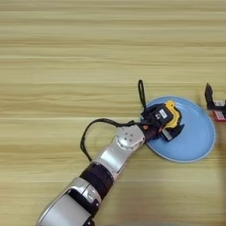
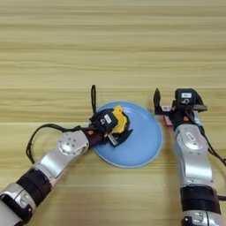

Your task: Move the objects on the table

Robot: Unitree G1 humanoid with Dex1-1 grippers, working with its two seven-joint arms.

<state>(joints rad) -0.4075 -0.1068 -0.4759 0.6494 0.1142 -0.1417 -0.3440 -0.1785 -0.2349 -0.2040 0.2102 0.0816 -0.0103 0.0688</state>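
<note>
releasing the tape measure [image 2: 117, 120] over the plate [image 2: 141, 145], left gripper [image 2: 115, 128]; right gripper [image 2: 170, 105], fully visible only right-eye, spread.

I see open desk [image 2: 110, 44] across the far half; nearer, the plate [image 2: 145, 148] sits between my left end effector [image 2: 115, 128] and right end effector [image 2: 170, 106], blocking passage.

surface: light wooden table [image 1: 66, 53] — horizontal plank grain; fills whole view | light: even, soft

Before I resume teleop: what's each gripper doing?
Left gripper: releasing the tape measure, over the plate.
Right gripper: open, empty.
</note>
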